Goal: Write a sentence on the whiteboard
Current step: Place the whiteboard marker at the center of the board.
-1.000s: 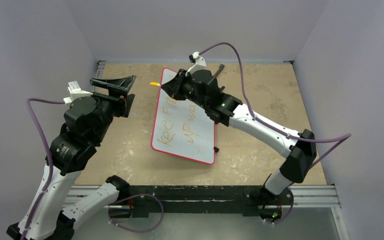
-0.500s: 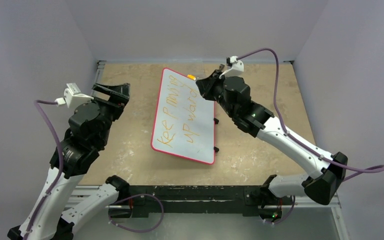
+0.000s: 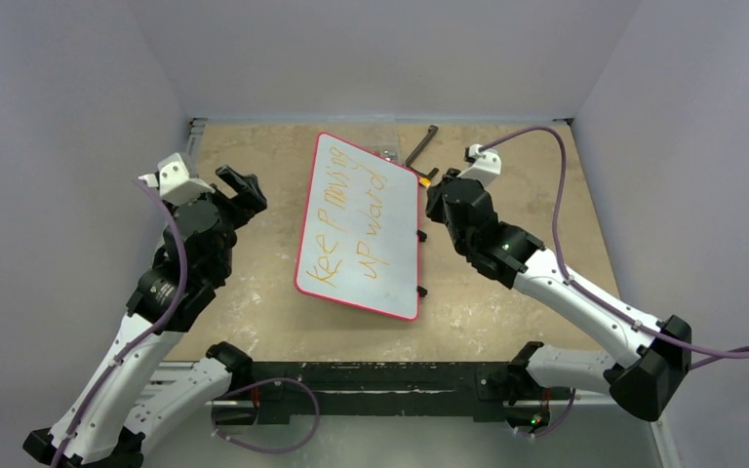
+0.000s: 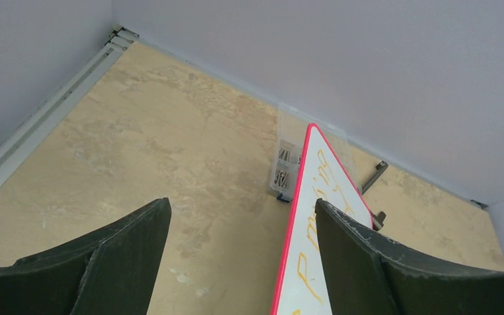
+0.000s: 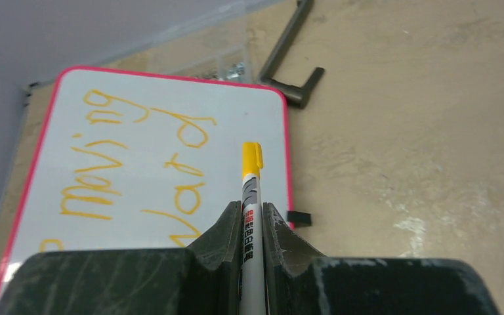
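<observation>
Table: tan, worn top, grey walls on three sides. Whiteboard lay about mid-table, long side running near to far and skewed, with the far end leaning right. It had a red frame with rounded corners. We saw two small black feet on its right edge. The far end was close to the far wall and the near end short of the arm bases.

The sentence sat on the board in orange marker, two lines running near to far. We read the first as "Kee" then "moving" and the second as "upward", with rough letters.

Left arm was raised over the left side of the table, well apart from the board. Left gripper had its jaws spread wide with nothing between them, only bare table and the board's left edge visible through the gap.

Right arm reached in from the near right. Right gripper was just beside the board's far right corner, jaws clamped tight on a marker. The marker had a white barrel, and its yellow-orange end stuck out past the fingertips. That end was up in the air, touching nothing.

A black L-shaped bar lay on the table beyond the far right corner of the board. A clear plastic box of small metal parts sat at the board's far edge. Purple cables looped off both wrists.
</observation>
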`<state>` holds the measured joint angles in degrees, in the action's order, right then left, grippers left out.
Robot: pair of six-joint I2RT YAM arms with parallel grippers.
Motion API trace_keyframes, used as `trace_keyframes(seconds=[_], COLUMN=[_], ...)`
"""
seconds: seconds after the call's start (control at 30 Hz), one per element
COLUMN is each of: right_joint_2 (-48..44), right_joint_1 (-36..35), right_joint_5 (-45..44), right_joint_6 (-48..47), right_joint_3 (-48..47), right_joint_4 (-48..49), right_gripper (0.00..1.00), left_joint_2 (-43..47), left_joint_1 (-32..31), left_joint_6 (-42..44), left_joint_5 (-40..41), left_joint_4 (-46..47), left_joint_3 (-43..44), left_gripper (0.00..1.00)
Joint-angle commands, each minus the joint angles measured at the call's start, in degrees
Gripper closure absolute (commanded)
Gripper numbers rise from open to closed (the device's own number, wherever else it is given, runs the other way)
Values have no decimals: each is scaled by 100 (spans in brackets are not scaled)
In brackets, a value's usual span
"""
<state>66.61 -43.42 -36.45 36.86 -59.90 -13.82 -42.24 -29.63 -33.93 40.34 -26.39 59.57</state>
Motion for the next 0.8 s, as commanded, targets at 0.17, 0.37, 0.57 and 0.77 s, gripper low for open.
trace_keyframes(seconds=[0.17, 0.37, 0.57, 0.77], right_joint_2=[-149, 295, 955, 1610], right_joint_1=[1248, 1802, 2242, 2458], right_joint_5=[399, 853, 1368, 1688], right_joint_6=[71, -50, -128, -144], right_joint_3=[830, 1006, 1173, 1370], right_joint_4=[-313, -362, -163, 206], right_gripper=[100, 100, 100, 100], left_joint_2=[160, 137, 100, 76], left_joint_1=[36, 39, 36, 36], left_joint_6=[1107, 1173, 1214, 1242], left_joint_5=[-389, -459, -524, -536], left_joint_4=[468, 451, 428, 418], left_joint_3=[-127, -130, -113, -104], left_gripper=[21, 21, 22, 22])
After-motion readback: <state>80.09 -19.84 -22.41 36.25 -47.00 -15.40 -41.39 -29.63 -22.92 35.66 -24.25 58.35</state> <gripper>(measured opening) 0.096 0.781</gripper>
